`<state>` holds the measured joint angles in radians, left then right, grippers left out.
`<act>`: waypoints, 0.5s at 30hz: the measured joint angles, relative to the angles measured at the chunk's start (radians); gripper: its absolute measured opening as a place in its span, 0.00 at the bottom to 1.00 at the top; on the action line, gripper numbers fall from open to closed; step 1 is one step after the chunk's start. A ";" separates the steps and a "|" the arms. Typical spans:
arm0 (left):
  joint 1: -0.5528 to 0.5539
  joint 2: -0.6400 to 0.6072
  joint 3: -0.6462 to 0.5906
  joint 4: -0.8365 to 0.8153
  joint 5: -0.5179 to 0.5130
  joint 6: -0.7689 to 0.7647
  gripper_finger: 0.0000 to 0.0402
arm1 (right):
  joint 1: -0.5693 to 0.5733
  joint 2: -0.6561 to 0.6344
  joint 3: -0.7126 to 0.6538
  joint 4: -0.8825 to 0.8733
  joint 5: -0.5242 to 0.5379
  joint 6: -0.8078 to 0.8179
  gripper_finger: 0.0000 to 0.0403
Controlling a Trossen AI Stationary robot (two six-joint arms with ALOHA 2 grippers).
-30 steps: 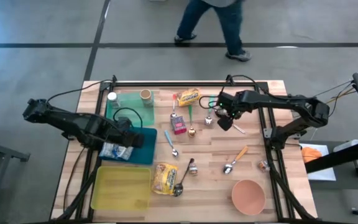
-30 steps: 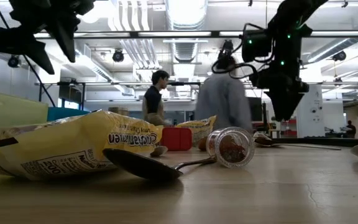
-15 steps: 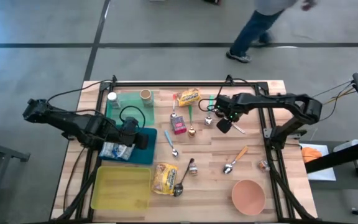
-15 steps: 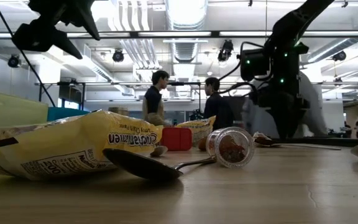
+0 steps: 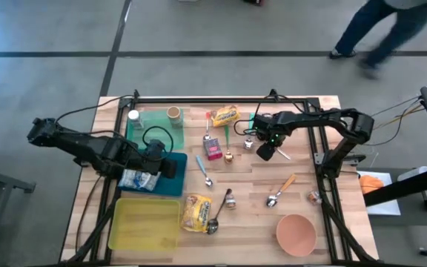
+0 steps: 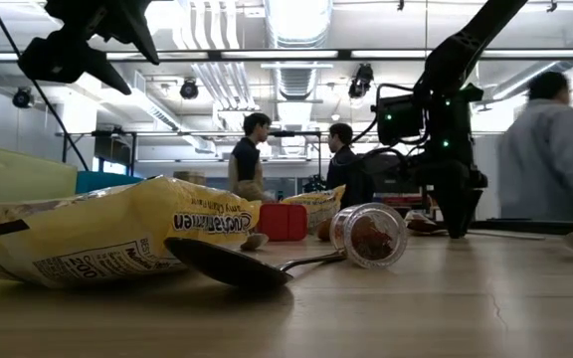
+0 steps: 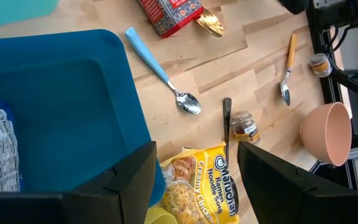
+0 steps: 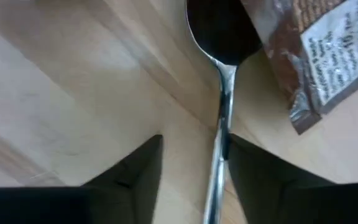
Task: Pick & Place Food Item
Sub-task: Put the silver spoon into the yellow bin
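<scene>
My right gripper (image 5: pixel 267 149) points down at the far right of the table, open, its fingertips low over the wood (image 6: pixel 456 227). In its wrist view a metal spoon (image 8: pixel 221 93) runs between its fingers, next to a small brown packet (image 8: pixel 319 50). My left gripper (image 5: pixel 170 167) hangs open above the blue bin (image 5: pixel 170 182), which holds a white packet (image 5: pixel 138 179). A yellow noodle packet (image 5: pixel 196 211) lies on the table near the front. A red box (image 5: pixel 213 148) and a yellow packet (image 5: pixel 225 115) lie farther back. My right gripper comes from above with its fingers astride the spoon's handle (image 8: pixel 219 155), just behind the bowl. One finger (image 8: pixel 260 180) lies right beside the handle; I cannot tell whether it touches. The other finger (image 8: pixel 135 180) stands clear. The spoon lies flat on the table.
A pink bowl (image 5: pixel 296 233) stands at the near right and a yellow-green tray (image 5: pixel 145 222) at the near left. Several spoons and a spice jar (image 5: pixel 230 200) lie about mid-table. A green tray (image 5: pixel 154 122) sits at the far left. People move beyond the far edge.
My right gripper has gone down toward the table until its fingertips are by the spoon. My left gripper has tipped up a little above the blue bin and then kept still. A person has walked to the right past the far edge.
</scene>
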<state>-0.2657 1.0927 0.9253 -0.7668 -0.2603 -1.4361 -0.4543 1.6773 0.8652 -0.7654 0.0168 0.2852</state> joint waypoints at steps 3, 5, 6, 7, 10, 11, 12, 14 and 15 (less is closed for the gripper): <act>0.000 0.000 0.000 0.000 0.003 0.000 0.57 | -0.006 -0.021 -0.003 0.008 -0.008 -0.002 0.25; 0.000 0.000 0.000 0.000 0.002 0.001 0.57 | -0.014 -0.033 -0.006 0.020 -0.010 -0.011 0.15; 0.000 0.000 0.000 0.000 0.002 0.002 0.57 | -0.019 -0.038 -0.006 0.027 -0.011 -0.014 0.10; 0.000 0.000 0.000 0.000 0.002 0.004 0.57 | -0.025 -0.042 -0.006 0.033 -0.011 -0.022 0.06; 0.000 0.000 0.000 0.000 0.003 0.005 0.57 | -0.035 -0.050 -0.005 0.024 -0.043 -0.016 0.05; 0.000 0.000 0.000 0.000 0.003 0.005 0.57 | -0.034 -0.051 -0.005 0.022 -0.047 -0.009 0.04; 0.000 0.000 0.000 0.000 0.002 0.005 0.57 | -0.033 -0.055 -0.006 0.018 -0.051 -0.008 0.04; 0.000 0.000 0.000 0.000 0.002 0.003 0.57 | -0.027 -0.074 -0.006 0.015 -0.070 -0.004 0.03; 0.000 0.000 0.000 0.000 0.002 -0.001 0.57 | -0.023 -0.086 -0.005 0.017 -0.085 -0.004 0.03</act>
<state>-0.2657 1.0927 0.9253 -0.7664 -0.2579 -1.4366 -0.4772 1.5911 0.8600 -0.7488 -0.0686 0.2813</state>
